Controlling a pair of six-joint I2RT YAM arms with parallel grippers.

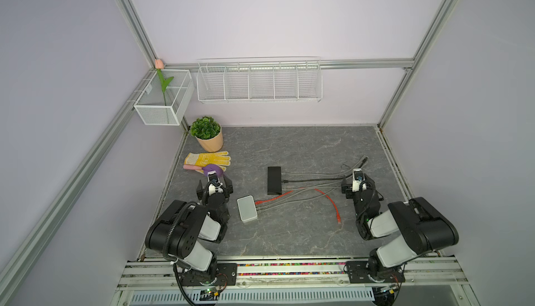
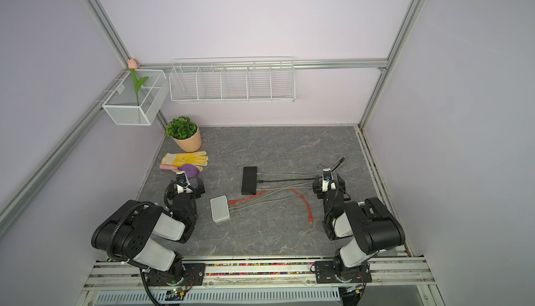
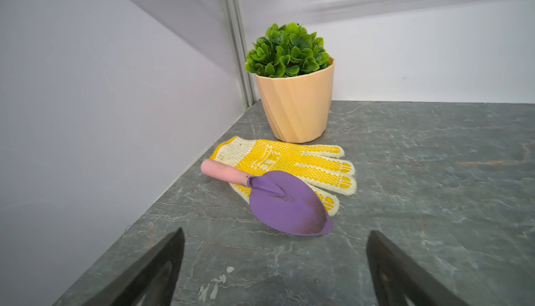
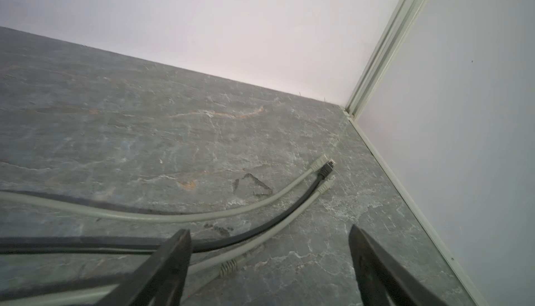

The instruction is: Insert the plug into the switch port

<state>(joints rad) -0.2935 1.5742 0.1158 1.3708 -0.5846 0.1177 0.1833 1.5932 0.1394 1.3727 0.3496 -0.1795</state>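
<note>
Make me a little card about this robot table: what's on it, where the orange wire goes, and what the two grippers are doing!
Boxes: a black box and a white box on the grey table
Orange wire: one end at the white box, its other plug lying loose
Left gripper: open, holding nothing, facing a purple trowel on a yellow glove
Right gripper: open, holding nothing, over grey wires
Back corner: potted plant
</note>
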